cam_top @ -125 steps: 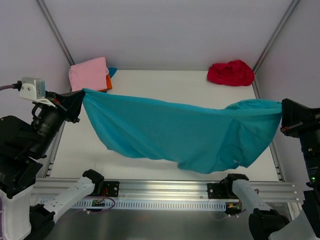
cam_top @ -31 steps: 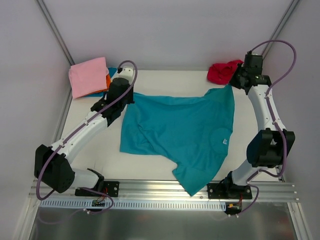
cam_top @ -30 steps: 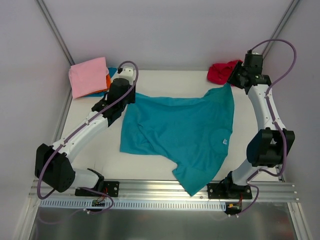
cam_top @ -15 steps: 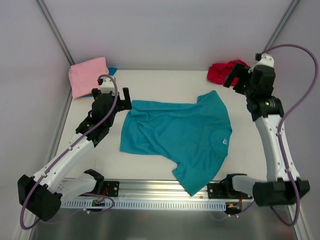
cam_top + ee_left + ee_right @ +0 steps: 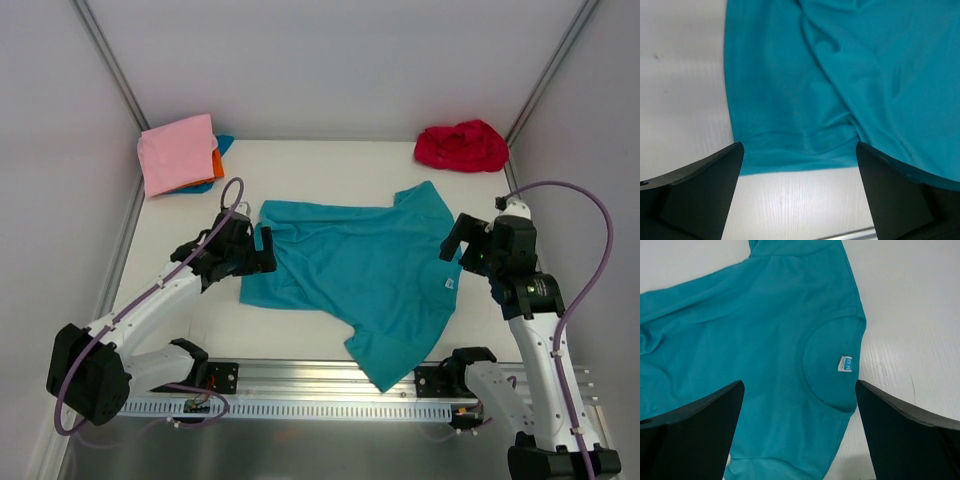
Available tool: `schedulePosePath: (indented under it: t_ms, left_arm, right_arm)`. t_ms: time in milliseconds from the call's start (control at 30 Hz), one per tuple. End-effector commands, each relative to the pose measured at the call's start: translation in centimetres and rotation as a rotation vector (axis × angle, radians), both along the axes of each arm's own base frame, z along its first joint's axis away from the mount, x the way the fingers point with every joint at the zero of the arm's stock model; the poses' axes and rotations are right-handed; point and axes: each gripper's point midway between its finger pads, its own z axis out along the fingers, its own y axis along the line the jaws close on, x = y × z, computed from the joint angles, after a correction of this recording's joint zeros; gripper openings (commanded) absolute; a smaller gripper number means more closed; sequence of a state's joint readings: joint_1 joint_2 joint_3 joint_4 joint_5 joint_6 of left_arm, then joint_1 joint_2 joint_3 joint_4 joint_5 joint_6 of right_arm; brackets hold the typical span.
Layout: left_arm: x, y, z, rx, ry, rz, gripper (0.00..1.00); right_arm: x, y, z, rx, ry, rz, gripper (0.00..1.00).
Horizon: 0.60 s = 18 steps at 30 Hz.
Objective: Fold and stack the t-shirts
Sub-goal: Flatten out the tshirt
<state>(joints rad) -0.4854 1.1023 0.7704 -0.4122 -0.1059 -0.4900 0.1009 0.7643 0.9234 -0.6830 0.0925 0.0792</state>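
Top external: teal t-shirt spread on table, hem end rumpled. Left gripper over hem, right gripper by collar; both wide open, empty. Risk: folding over creases traps bunches, crooked stack.

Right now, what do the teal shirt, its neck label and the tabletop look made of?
teal shirt: soft matte knit cloth, probably cotton jersey; it lies limp in creases, with stitched hems.
neck label: small white fabric tag; woven or printed, too small to tell.
tabletop: hard white board, low sheen, with faint fine streaks in the wrist views; likely laminate or painted wood.
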Motion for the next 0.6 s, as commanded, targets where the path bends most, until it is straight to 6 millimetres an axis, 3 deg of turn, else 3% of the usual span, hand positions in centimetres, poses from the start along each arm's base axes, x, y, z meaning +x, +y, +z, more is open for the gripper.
schedulePosePath:
  t_ms: [0, 400, 567]
  left_arm:
    - [-3.0, -0.8, -2.0, -0.070, 0.161, 0.030, 0.97]
    - [-8.1, 2.9, -4.7, -0.006, 0.263, 0.159, 0.92]
    - [-8.4, 4.0, -5.3, 0.034, 0.258, 0.187, 0.92]
  right_arm:
    - [-1.1, 0.3, 0.9, 0.021, -0.037, 0.007, 1.00]
    - [-0.5, 0.6, 1.3, 0.026, -0.042, 0.024, 0.99]
    - [-0.2, 0.9, 1.1, 0.041, -0.041, 0.032, 0.99]
